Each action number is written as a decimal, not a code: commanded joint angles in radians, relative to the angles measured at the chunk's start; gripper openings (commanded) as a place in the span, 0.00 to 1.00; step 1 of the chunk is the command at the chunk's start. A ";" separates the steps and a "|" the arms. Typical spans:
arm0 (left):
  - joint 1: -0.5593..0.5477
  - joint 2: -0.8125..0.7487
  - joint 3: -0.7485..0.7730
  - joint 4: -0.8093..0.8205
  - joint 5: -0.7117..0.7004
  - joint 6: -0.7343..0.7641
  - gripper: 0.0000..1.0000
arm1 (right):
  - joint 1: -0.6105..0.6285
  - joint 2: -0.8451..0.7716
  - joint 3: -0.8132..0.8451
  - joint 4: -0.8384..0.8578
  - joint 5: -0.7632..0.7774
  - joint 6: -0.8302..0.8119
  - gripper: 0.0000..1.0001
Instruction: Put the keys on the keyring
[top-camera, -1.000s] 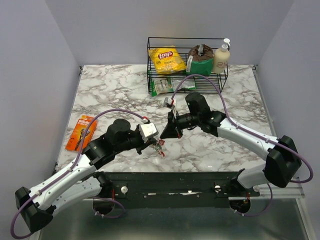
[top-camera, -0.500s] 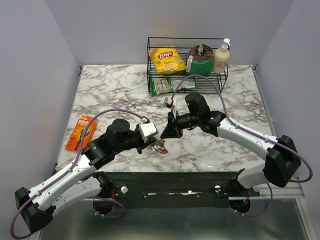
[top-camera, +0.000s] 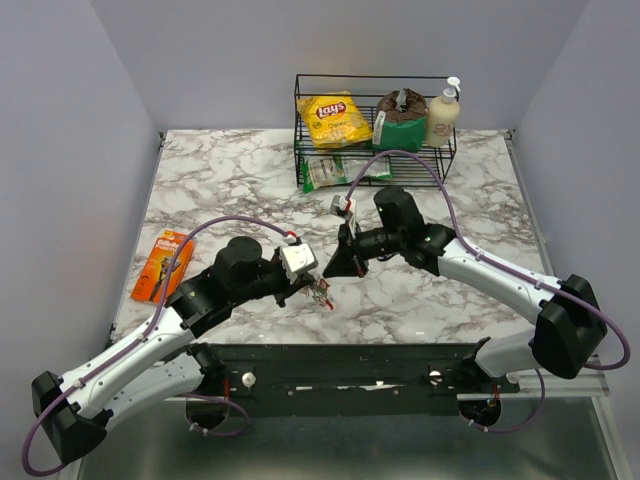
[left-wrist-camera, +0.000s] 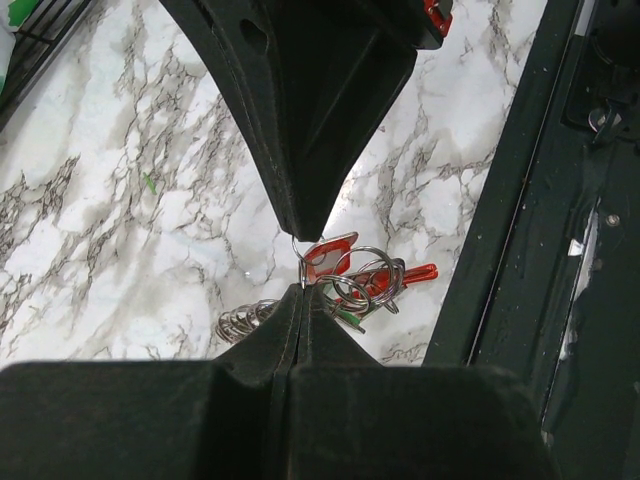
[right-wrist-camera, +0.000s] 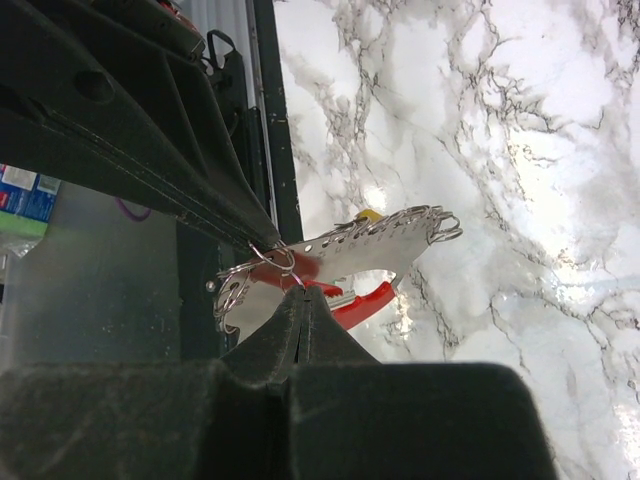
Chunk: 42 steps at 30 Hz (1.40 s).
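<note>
While left pincer (top-camera: 316, 288) and right pincer (top-camera: 328, 271) clamp the keyring (right-wrist-camera: 272, 255), marbled table (top-camera: 220, 190) beneath, grey walls (top-camera: 200, 60), wire rack (top-camera: 370, 77) behind

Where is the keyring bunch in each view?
Top external: keyring bunch low centre, just above the rail.
Left wrist: keyring bunch at centre, rail to its right.
Right wrist: keyring bunch centre-left, rail above-left of it.
Shared landmark: the dark base rail along the table's near edge.

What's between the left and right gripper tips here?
The keyring with a red piece, bridging left gripper and right gripper; clearest in left wrist view.
</note>
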 joint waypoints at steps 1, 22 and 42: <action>-0.008 -0.030 0.018 0.051 -0.010 -0.013 0.00 | -0.013 -0.019 -0.024 0.006 0.009 -0.023 0.01; -0.008 -0.054 0.012 0.091 0.019 -0.019 0.00 | -0.012 -0.024 -0.041 0.020 -0.016 -0.037 0.04; -0.008 -0.048 -0.005 0.094 0.018 -0.018 0.00 | -0.012 -0.138 -0.090 0.051 0.018 -0.098 0.57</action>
